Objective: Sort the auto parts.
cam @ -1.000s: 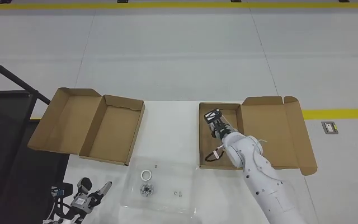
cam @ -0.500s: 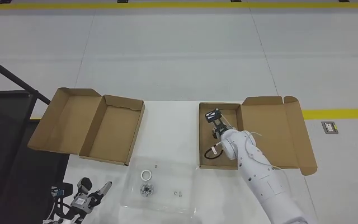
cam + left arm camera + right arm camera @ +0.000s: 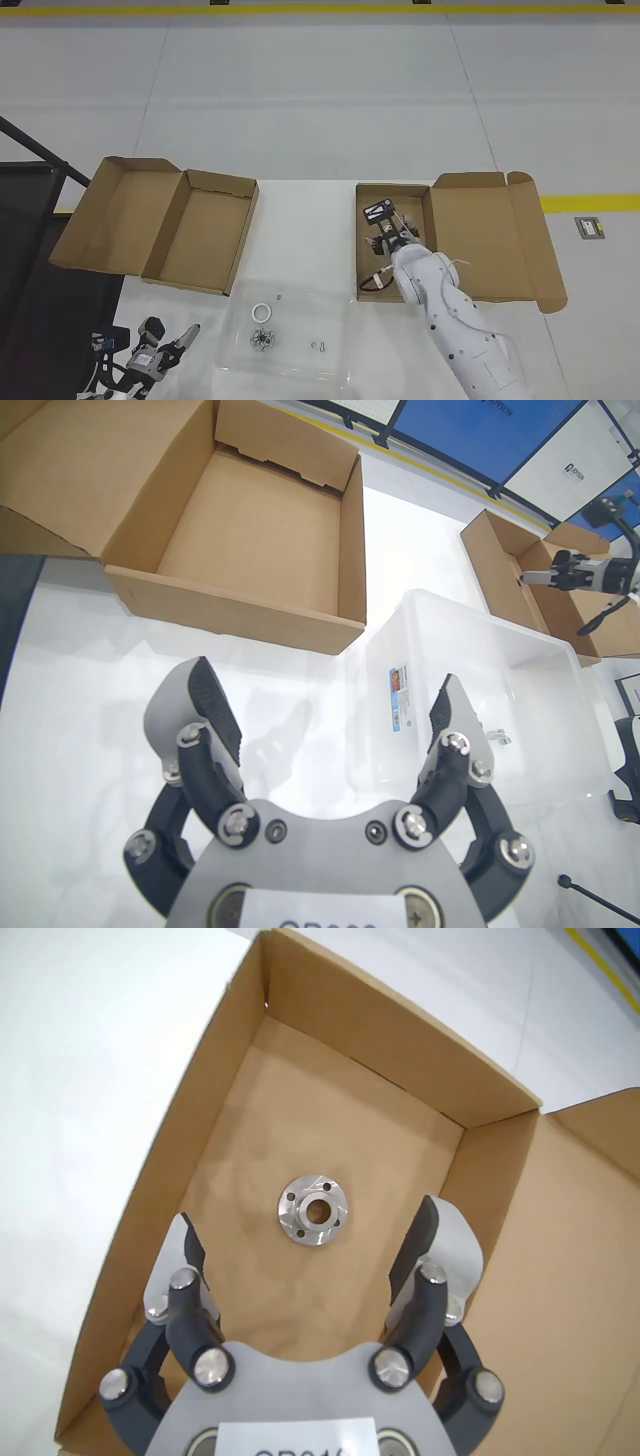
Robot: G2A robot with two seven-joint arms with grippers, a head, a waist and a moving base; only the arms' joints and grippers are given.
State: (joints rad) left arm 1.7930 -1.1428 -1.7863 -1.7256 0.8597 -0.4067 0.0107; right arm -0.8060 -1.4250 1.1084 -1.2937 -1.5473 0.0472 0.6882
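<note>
Setting: a factory floor or robotics test bay, nothing domestic.

- Pale grey sealed floor (image 3: pixel 300 90), with a yellow marking line (image 3: pixel 320 9) along the far edge and a yellow strip (image 3: pixel 590 203) off to one side.
- Blue panels (image 3: pixel 450 440) and white perforated boards (image 3: pixel 560 475) stand on black frames beyond the bench.
- White worktable (image 3: pixel 300 230) carries 2 open cardboard boxes and a clear plastic bin (image 3: pixel 500 660).
- A machined metal flange (image 3: pixel 313 1216) lies in the one box (image 3: pixel 480 240).
- The other box (image 3: pixel 200 240) sits across the table.
- Small metal parts (image 3: pixel 262 340) lie loose in the bin.
</note>
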